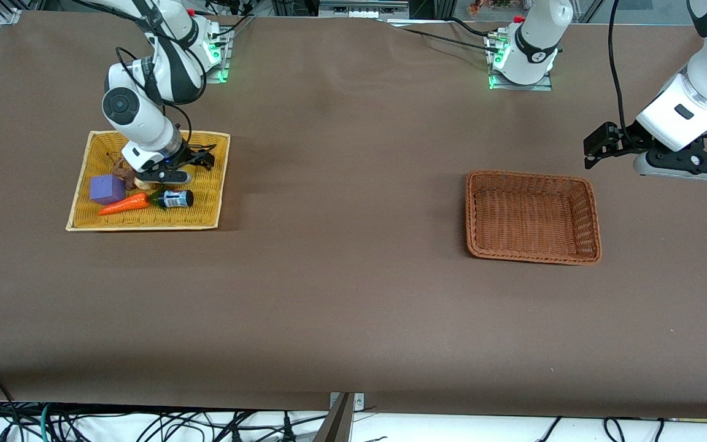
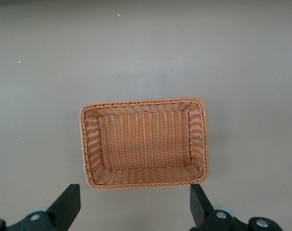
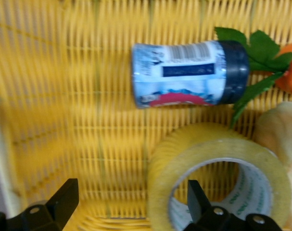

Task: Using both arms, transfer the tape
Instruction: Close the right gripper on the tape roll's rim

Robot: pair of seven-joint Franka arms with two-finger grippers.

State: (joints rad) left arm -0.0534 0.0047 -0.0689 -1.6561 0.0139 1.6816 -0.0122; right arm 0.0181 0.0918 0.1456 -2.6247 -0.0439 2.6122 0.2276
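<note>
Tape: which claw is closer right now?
Right. The right claw is low in the yellow tray, open, one finger above the tape core. The left claw waits open in the air near the brown basket, at the left arm's end.

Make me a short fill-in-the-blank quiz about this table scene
1. The tape lies in the ____ tray.
2. The brown basket holds ____.
3. The right gripper has its fingers ____ over the tray.
4. The toy carrot lies beside the ____ cube.

Missing words: yellow; nothing; open; purple
</note>
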